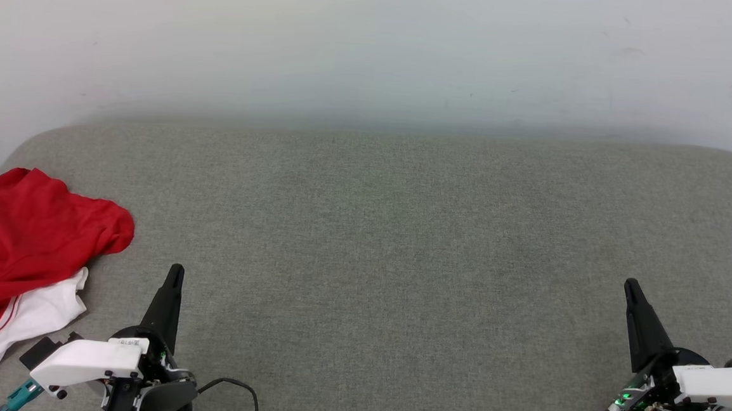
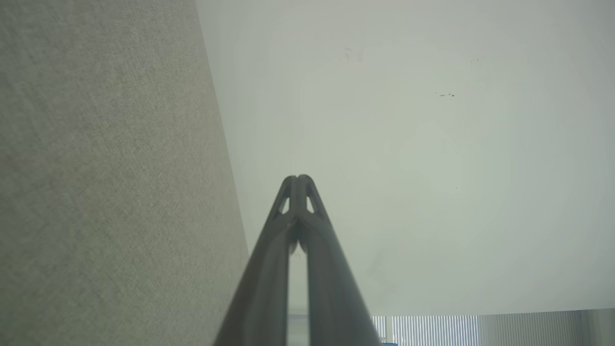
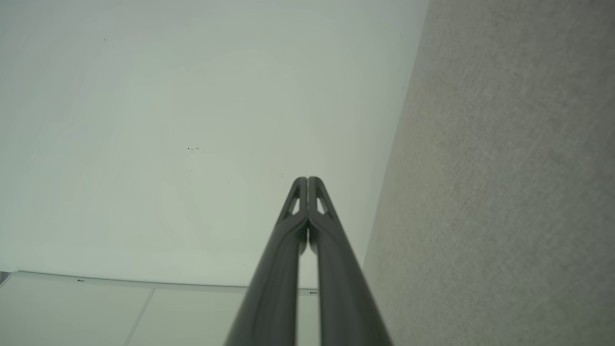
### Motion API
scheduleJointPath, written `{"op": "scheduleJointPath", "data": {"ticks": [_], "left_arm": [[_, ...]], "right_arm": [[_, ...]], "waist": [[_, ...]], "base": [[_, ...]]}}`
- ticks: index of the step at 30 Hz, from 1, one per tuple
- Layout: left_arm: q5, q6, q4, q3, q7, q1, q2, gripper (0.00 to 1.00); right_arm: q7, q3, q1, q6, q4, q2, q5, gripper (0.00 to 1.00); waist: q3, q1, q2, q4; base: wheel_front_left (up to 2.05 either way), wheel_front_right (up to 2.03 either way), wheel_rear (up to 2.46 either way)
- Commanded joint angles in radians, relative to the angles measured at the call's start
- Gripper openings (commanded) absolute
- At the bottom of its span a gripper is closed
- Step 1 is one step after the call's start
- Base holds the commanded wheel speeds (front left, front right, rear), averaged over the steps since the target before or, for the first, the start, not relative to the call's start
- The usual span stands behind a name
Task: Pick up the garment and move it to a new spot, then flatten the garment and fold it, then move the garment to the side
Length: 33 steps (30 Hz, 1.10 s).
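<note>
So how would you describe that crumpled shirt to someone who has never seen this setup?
Start from the wide grey fabric surface in front of the pale wall. At its left edge, beside the left gripper, lies the garment in a crumpled heap. It is the one bright thing there: red cloth with a white sleeve trimmed in red stripes.

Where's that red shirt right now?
In the head view, the garment lies crumpled at the left edge of the grey surface, beside the left gripper.
</note>
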Motion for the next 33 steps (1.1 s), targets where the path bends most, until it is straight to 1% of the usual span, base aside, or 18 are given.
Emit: {"op": "scheduleJointPath", "data": {"ticks": [1, 33], "left_arm": [[0.000, -0.004, 0.000, 0.002, 0.002, -0.005, -0.001, 0.00], [0.000, -0.004, 0.000, 0.001, 0.002, -0.005, -0.001, 0.00]], "right_arm": [[-0.001, 0.000, -0.012, 0.000, 0.001, 0.002, -0.004, 0.00], [-0.002, 0.000, -0.012, 0.000, 0.001, 0.002, -0.004, 0.00]], "waist": [[0.000, 0.0000, 0.0000, 0.000], [0.000, 0.0000, 0.0000, 0.000]], "base": [[0.00, 0.00, 0.00], [0.00, 0.00, 0.00]]}}
